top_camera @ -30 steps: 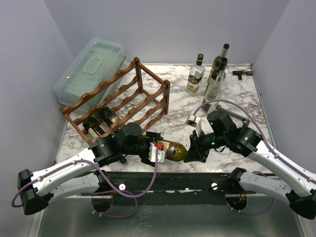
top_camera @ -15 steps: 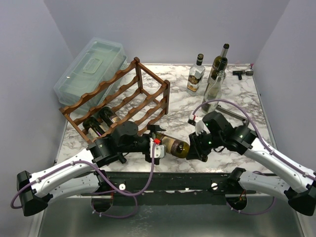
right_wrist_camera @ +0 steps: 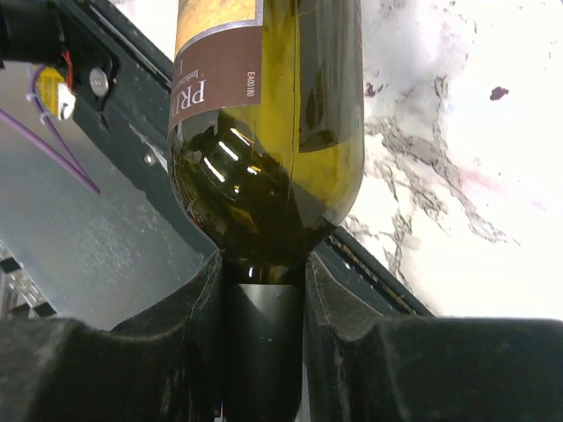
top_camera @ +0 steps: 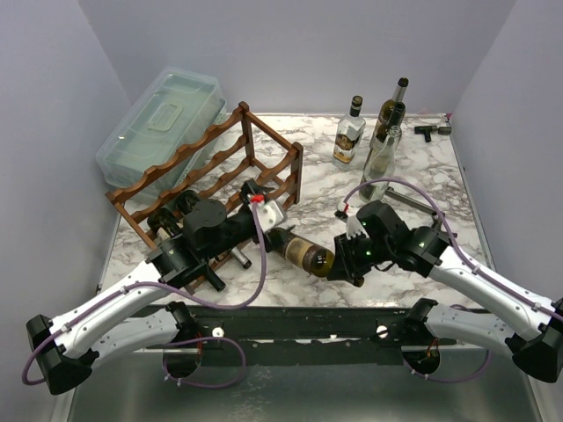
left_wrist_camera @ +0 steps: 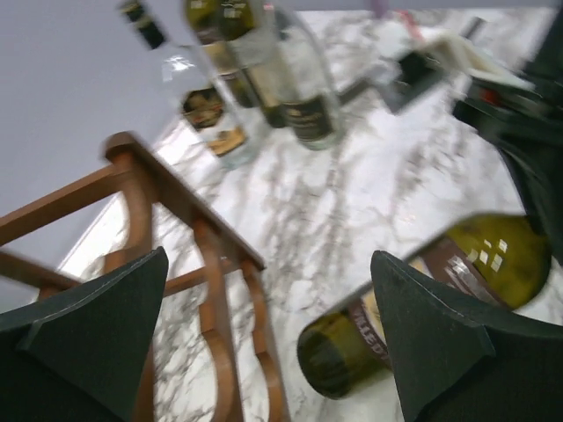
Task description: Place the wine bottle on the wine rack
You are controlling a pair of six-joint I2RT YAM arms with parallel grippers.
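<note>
Right claw (right_wrist_camera: 262, 281) clamped on wine bottle (top_camera: 303, 252) neck, leaving base free, aimed at wine rack (top_camera: 220, 167). Bottle tilted, seemingly just above counter (top_camera: 422, 176). Left claw (top_camera: 266, 214) spread wide, empty, beside rack.

The left arm stretches from the lower left toward mid-frame, elbow low, and the left gripper (top_camera: 262, 209) gapes with its fingers (left_wrist_camera: 88, 334) well apart. The right arm bends in from the lower right, with the right gripper (top_camera: 341, 259) clamped on the neck of the wine bottle (top_camera: 297, 248).
</note>
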